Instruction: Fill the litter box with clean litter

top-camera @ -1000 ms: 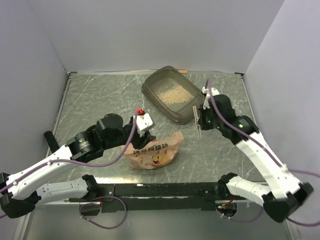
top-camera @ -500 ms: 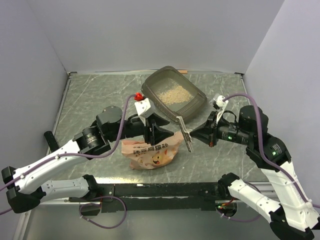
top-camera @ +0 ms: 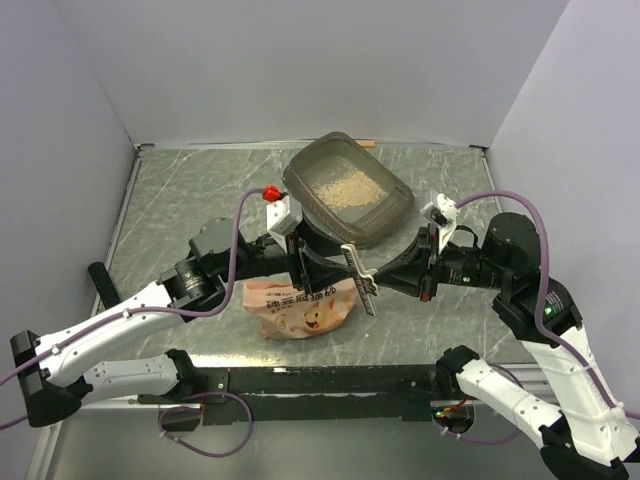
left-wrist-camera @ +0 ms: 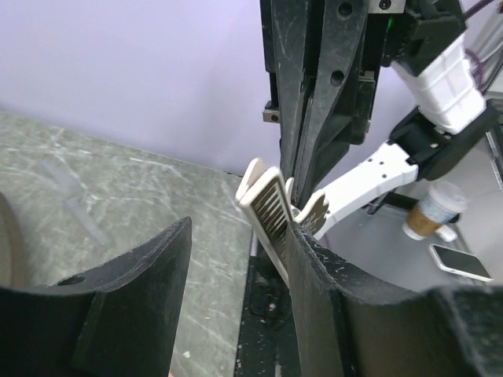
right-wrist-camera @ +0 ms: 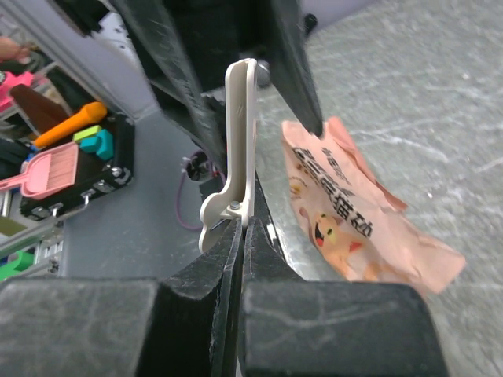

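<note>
Now our right hand is pinched fully closed on the hinge end of a white ribbed clip, which looks like a bag clip. Its long bar sticks out past the fingertips. A second ago this hand hung at the right rim of the litter box with the clip dangling. It has since swung round to the near side of the litter box and points left, toward our left hand.

That hand has risen to meet it. Its jaws have widened a little and stand partly open, holding nothing. The ribbed bar sits in the gap between the fingers, close against one of them, though we cannot tell whether it touches.

Below the two hands, just near-left of the litter box, the orange-pink bag lies flat on the counter, and neither hand has hold of it. The clean litter is a thin pale patch on the litter box floor.

We judge this to be a handover or re-grip of the clip, not pouring. The litter box looks only thinly filled, so the bag would need picking up once the clip is out of the way.
</note>
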### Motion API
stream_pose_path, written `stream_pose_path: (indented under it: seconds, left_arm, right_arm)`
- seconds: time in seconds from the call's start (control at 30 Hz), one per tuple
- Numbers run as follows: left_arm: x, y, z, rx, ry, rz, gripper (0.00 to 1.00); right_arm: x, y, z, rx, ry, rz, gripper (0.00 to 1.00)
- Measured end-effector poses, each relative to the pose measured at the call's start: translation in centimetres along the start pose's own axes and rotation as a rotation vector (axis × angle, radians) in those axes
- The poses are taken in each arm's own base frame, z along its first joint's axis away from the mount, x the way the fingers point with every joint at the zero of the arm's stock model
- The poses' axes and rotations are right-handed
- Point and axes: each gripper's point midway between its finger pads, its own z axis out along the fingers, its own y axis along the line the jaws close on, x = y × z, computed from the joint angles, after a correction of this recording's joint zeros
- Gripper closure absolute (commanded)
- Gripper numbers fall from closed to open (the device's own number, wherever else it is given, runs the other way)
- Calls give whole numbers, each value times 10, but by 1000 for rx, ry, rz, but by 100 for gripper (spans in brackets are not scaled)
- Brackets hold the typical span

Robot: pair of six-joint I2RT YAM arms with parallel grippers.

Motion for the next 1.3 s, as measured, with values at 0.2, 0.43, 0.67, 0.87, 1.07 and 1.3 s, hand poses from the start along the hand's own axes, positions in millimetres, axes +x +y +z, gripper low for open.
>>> stream_pose_path:
  seconds: [0.2,0.43,0.67,0.87,1.07,1.3]
  left_arm:
    - [-1,-1,-5,36,-29,-10,48]
    - [-16,-5,-15,71,-85,9,51]
    - [-15,-11,-20,123,-107,6,53]
    - [-20,-16,-22,161,-124,6,59]
    - [-22,-17,-24,175,-137,5,80]
    - [-21,-25,-25,219,-125,-14,99]
  right_arm:
    - [-4,5,3,-44,-14,-3,100]
    - [0,5,9,-85,-6,17,100]
    - [2,3,15,-110,1,42,100]
    - [-1,5,18,-140,-1,46,100]
    - [2,6,21,-173,4,57,100]
    - [7,6,23,-201,8,51,72]
